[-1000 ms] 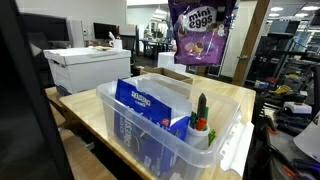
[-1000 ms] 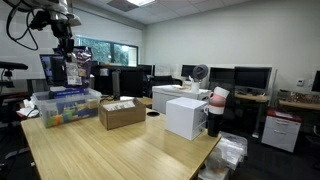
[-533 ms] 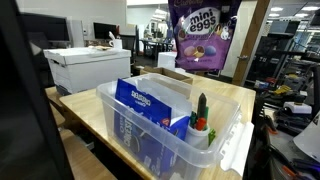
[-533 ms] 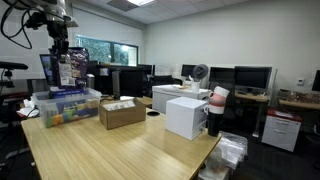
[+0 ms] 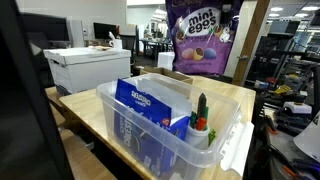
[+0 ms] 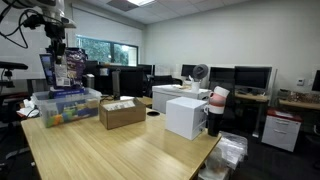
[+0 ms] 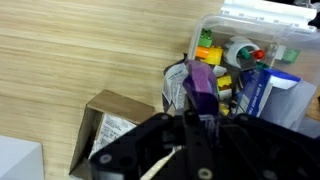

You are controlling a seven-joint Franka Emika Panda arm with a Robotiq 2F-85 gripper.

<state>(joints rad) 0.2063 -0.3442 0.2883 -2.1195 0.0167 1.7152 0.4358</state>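
Note:
A purple bag of mini eggs [image 5: 201,36] hangs in the air above and behind the clear plastic bin [image 5: 231,122]. My gripper [image 6: 57,47] is shut on the bag's top edge, and the bag [image 6: 70,68] dangles below it over the bin [image 6: 48,104]. In the wrist view the gripper [image 7: 203,116] pinches the purple bag [image 7: 199,82], with the bin [image 7: 262,18] and its contents beneath. The bin holds a blue box [image 5: 150,101] and a white cup of markers. The gripper itself is cut off at the top of an exterior view.
An open cardboard box [image 6: 122,113] sits on the wooden table [image 6: 110,150] beside the bin, also seen as the cardboard box [image 7: 108,128] in the wrist view. A white box [image 6: 185,116] stands further along. Desks, monitors and chairs fill the room behind.
The gripper and the hanging bag have drifted a little sideways and the bag hangs slightly lower in view. The grip has stayed shut.

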